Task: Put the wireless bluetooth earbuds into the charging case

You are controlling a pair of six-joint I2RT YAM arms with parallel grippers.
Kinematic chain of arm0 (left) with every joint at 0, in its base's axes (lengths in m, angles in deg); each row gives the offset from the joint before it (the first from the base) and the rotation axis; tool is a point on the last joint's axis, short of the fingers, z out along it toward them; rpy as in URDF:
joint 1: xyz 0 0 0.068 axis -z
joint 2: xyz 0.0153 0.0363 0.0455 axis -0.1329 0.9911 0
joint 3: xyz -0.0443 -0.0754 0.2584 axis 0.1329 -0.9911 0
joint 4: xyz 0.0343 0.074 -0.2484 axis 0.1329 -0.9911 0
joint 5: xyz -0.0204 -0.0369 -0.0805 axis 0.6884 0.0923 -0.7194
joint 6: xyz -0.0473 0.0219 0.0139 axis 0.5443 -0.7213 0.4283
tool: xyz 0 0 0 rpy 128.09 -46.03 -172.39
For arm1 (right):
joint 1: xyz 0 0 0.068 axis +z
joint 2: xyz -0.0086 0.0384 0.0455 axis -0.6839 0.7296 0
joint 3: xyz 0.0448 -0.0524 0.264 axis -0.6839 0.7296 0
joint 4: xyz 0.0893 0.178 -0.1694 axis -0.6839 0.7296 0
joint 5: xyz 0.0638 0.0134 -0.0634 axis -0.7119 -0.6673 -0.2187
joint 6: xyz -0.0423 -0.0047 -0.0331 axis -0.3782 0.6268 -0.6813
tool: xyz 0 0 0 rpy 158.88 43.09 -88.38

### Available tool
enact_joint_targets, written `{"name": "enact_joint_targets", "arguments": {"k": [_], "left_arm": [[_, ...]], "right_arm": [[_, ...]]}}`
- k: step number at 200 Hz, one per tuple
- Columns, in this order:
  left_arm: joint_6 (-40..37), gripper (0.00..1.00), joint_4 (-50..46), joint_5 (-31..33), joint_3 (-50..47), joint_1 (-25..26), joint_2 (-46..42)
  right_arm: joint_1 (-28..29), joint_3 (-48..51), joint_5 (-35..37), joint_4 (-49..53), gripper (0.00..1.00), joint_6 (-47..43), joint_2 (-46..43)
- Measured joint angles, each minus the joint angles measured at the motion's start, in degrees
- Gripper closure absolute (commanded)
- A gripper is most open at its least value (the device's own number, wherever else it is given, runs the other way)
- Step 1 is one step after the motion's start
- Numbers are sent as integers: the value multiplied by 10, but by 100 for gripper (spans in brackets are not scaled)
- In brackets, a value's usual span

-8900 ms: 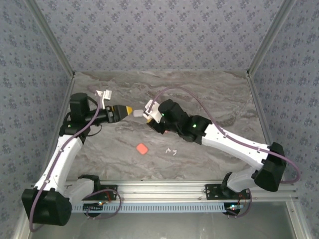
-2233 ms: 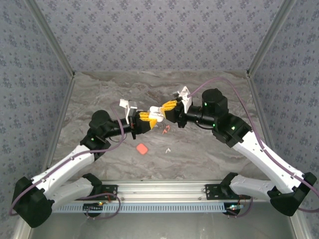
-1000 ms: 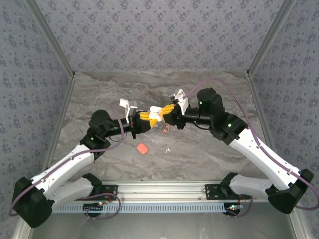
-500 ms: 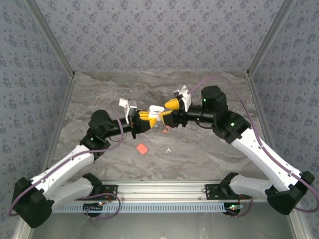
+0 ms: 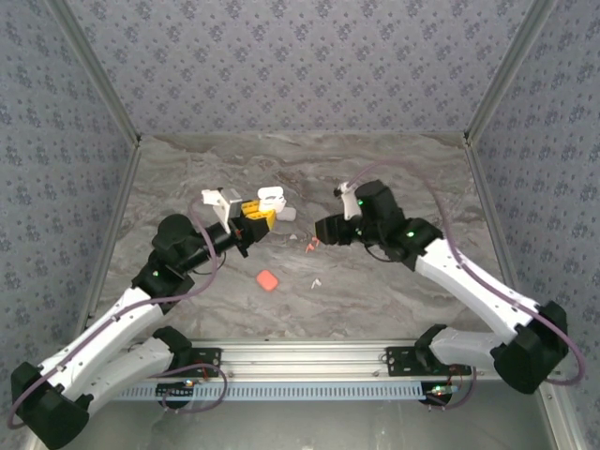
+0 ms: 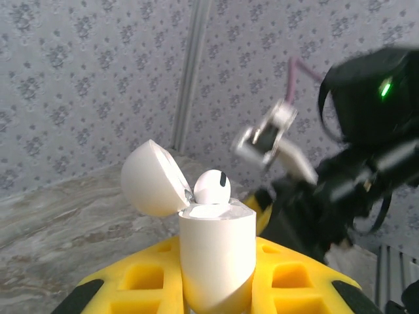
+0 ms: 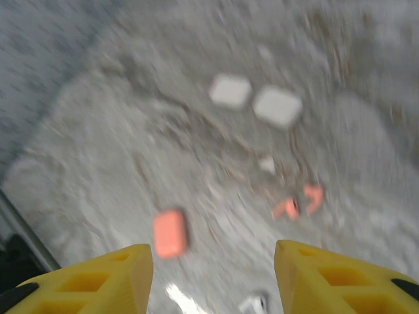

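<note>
My left gripper (image 5: 255,214) is shut on a white charging case (image 6: 216,252), held upright with its lid (image 6: 152,178) swung open to the left. One white earbud (image 6: 211,186) sits in the case's top. My right gripper (image 5: 321,231) hangs open and empty to the right of the case, apart from it, over the table. Below it lie two coral-red earbuds (image 7: 288,208) side by side (image 5: 312,246). A white earbud (image 5: 316,281) lies nearer the front, and another small white piece (image 7: 266,163) lies beyond the coral pair.
A coral-red case (image 5: 267,279) lies shut on the marble table (image 5: 394,169), at the left in the right wrist view (image 7: 170,233). Two white blurred blocks (image 7: 230,90) (image 7: 277,106) lie farther off. Patterned walls stand on three sides.
The right gripper opened and drew back to the right, away from the white case. The left gripper carried the case to the left and back, its lid open.
</note>
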Motion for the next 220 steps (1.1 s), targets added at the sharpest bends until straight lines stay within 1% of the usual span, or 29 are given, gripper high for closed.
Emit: {"name": "enact_joint_targets", "arguments": {"k": [31, 48, 88, 123, 154, 181, 220], "left_arm": [[-8, 100, -18, 14, 0, 0, -3], [-10, 100, -22, 16, 0, 0, -3], [-10, 100, -22, 15, 0, 0, -3], [-10, 100, -22, 15, 0, 0, -2], [-10, 100, -22, 15, -2, 0, -3], [-10, 100, -23, 15, -5, 0, -3], [-9, 100, -25, 15, -5, 0, -3]], "right_arm": [[21, 57, 12, 9, 52, 30, 63], [25, 69, 10, 8, 53, 34, 98], [33, 69, -15, -7, 55, 29, 189], [56, 47, -25, -9, 56, 17, 257], [73, 22, -23, -9, 58, 9, 283], [82, 10, -21, -8, 61, 2, 299], [90, 5, -12, 1, 59, -4, 300]]}}
